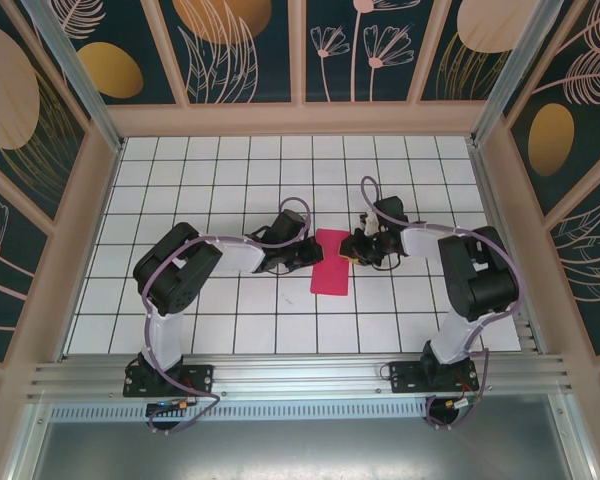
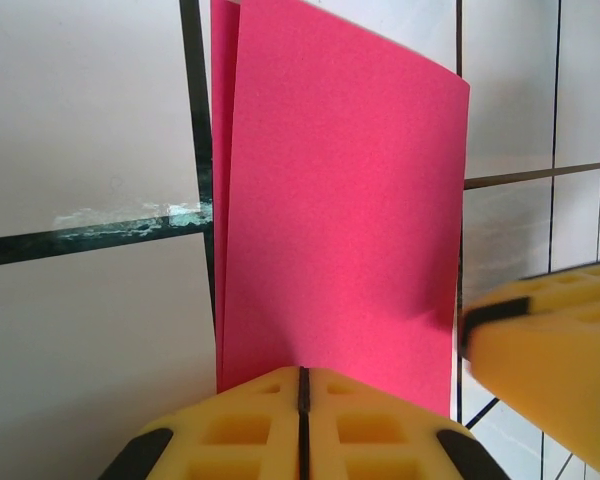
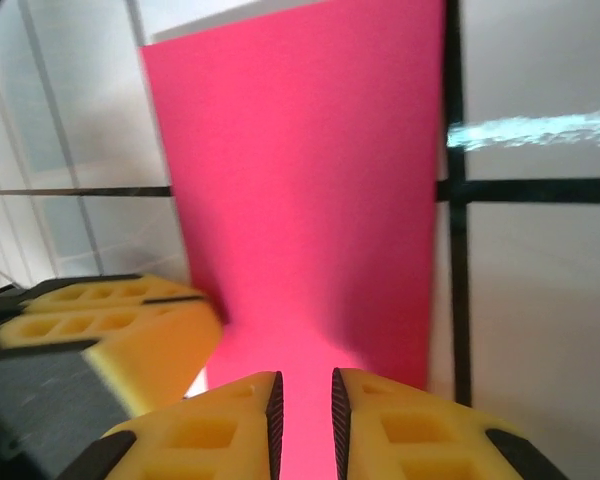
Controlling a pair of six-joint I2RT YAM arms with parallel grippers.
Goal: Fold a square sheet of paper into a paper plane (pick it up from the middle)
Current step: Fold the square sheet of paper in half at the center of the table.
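- The left end effector (image 2: 302,392) is sitting with its yellow pads together, only a dark seam between them, at the left edge of the paper. Whether any paper is caught in that seam I cannot tell.
- The right end effector (image 3: 305,405) is standing a narrow slit apart, with pink showing through the slit.
- The square sheet of paper (image 1: 330,262) is lying at the middle of the surface (image 1: 180,180), doubled into a tall rectangle. The left end effector is at its 10 o'clock and the right at its 2 o'clock.
- The risk, as I am judging it: the two layers are lying slightly offset along one long edge, so pressing now could be fixing a crooked crease. A pad dragging sideways could skate the sheet over the glossy tiles or buckle it.
- The paper is looking thin, matte and faintly grainy, with crisp corners. The pads are showing moulded square cells and black edges. The surface is showing white tiles with dark lines.
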